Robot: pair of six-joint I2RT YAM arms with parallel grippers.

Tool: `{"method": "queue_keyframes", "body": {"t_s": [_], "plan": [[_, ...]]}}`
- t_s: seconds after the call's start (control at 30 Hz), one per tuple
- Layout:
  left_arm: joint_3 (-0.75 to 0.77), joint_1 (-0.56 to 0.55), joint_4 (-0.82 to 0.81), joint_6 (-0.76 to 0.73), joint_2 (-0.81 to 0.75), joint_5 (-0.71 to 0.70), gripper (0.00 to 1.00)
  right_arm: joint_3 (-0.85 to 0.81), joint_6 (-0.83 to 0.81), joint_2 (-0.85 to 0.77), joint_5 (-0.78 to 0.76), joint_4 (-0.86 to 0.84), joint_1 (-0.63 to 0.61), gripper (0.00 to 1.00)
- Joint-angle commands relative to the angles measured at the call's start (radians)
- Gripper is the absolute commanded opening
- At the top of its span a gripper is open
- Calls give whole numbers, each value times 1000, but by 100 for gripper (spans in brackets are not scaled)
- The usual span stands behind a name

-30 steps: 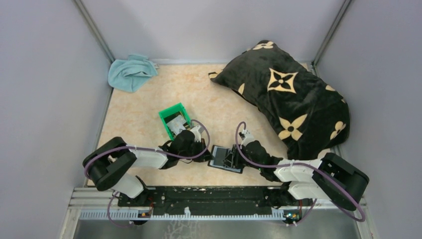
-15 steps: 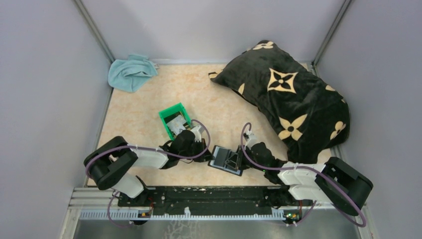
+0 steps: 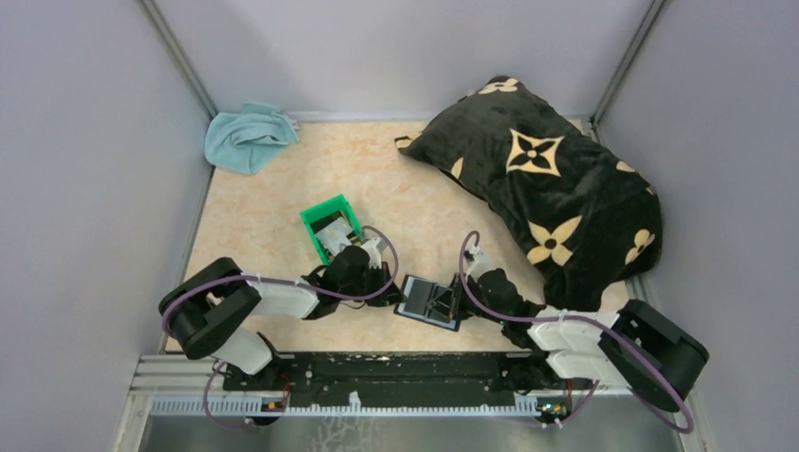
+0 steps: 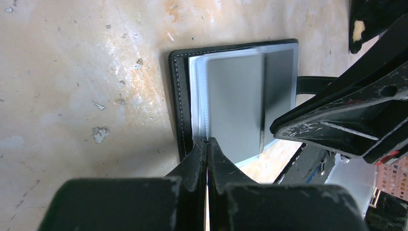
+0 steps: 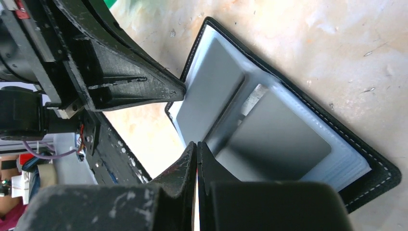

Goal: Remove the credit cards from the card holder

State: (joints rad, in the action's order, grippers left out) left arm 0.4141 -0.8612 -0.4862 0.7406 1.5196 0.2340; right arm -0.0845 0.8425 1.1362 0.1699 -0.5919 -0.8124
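To draw a card cleanly, I judge, the left gripper point(image 4: 207, 140) should pin the flat black folding card holder point(image 4: 179, 96) down while the right gripper point(image 5: 196, 144) pulls straight along the pocket, low and slow (a lift would drag the whole wallet). Both arms reach in low from opposite sides, fingers pressed together, tips on the clear sleeve edges point(image 4: 197, 86); whether a thin grey credit card point(image 5: 211, 91) is nipped, I cannot tell. The holder lies open on the marbled beige table point(image 3: 283, 188) between them.
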Motion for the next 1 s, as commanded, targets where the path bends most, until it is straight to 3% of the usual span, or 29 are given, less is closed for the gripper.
{"method": "queue_keyframes", "body": {"t_s": [0.0, 0.27, 0.3, 0.37, 0.4, 0.47, 0.97], "plan": [[-1, 2, 67, -12, 8, -15, 0, 0, -3, -94, -13, 15, 22, 0], [1, 1, 49, -8, 24, -5, 0, 7, -19, -198, -15, 126, 65, 0], [1, 2, 48, -6, 22, -3, 0, 4, -20, -189, -13, 127, 65, 7], [-1, 1, 46, -3, 21, -4, 0, 3, -19, -158, -5, 110, 65, 31], [0, 0, 45, -2, 19, -4, 0, 3, -14, -138, 0, 96, 65, 38], [-1, 1, 44, 1, 19, -1, 0, 10, -4, -94, 16, 52, 64, 43], [1, 1, 35, 10, 32, 15, 0, -20, 20, 131, 63, -172, 65, 39]]}}
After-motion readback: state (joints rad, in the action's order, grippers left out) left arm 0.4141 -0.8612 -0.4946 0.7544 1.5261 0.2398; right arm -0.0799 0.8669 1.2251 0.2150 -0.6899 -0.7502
